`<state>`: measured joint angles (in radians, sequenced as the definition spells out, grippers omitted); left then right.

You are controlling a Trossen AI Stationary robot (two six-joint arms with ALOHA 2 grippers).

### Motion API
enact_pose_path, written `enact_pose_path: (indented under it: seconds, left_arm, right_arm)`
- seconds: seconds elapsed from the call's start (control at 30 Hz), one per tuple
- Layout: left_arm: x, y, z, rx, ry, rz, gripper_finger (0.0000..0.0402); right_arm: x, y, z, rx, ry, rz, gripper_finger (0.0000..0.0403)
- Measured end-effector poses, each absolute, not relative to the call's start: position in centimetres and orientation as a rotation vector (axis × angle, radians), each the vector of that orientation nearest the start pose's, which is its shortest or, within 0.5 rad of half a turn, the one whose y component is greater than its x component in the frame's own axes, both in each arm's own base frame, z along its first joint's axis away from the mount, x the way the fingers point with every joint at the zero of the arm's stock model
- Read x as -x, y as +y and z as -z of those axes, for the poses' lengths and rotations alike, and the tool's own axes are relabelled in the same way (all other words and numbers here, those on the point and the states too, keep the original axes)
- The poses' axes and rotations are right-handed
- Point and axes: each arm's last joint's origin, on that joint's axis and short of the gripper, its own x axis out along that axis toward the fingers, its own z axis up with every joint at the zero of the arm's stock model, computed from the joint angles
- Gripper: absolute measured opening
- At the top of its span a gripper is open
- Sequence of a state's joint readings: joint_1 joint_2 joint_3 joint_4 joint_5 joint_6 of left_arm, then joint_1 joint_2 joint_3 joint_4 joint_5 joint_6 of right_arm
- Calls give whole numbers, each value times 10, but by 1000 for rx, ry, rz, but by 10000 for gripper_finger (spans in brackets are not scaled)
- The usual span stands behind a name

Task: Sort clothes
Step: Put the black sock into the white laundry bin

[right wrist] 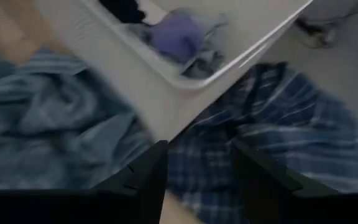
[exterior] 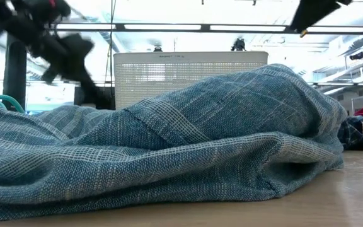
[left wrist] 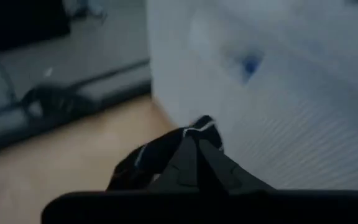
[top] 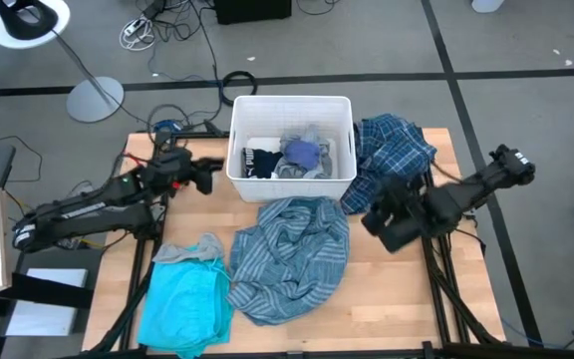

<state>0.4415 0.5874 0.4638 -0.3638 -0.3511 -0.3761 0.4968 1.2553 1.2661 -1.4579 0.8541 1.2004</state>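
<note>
A white bin (top: 290,135) stands at the table's far middle, with small dark striped pieces (top: 262,160) and other small clothes inside. A navy-white plaid shirt (top: 395,150) lies to its right. A blue-grey striped shirt (top: 292,254) lies in the middle and fills the low view (exterior: 169,151). A turquoise garment (top: 182,304) lies at the near left, with a grey one (top: 182,251) on its far end. My left gripper (top: 207,176) is beside the bin's left wall, shut on a small dark striped piece (left wrist: 138,163). My right gripper (right wrist: 197,168) is open and empty above the plaid shirt (right wrist: 278,124). My left gripper pinches a small dark piece with light stripes (left wrist: 199,127) between its shut fingertips. The piece hangs beside the fingers, clear of the table, close to the bin's left wall (left wrist: 278,112). Which part of the piece the fingers are on, I cannot tell.
The bin's near right corner (right wrist: 185,84) is close in front of my right gripper. Bare table shows at the near right (top: 397,299) and to the left of the bin (top: 182,214). Cables and a lamp base lie on the floor beyond the table.
</note>
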Motion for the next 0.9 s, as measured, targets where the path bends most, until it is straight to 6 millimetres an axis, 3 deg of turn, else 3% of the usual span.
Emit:
enact_pose_path:
  seconds: [0.13,0.3,0.43,0.63,0.77,0.9]
  left_arm:
    - [-115,62,-281,319,254,-818,0]
    - [-111,57,-339,247,137,-777,0]
    - [-119,56,-371,233,72,-683,0]
    - [-155,65,-392,142,66,-488,16]
    - [-184,74,-403,107,-31,-415,35]
    - [-207,84,-402,71,9,-423,62]
  right_arm:
    - [-176,97,-301,-188,744,753,173]
    - [-185,124,-251,-228,724,604,172]
    - [-196,140,-212,-302,787,440,173]
    - [-210,154,-174,-397,772,332,169]
    - [-215,156,-160,-383,800,339,170]
    - [-220,153,-153,-383,807,369,169]
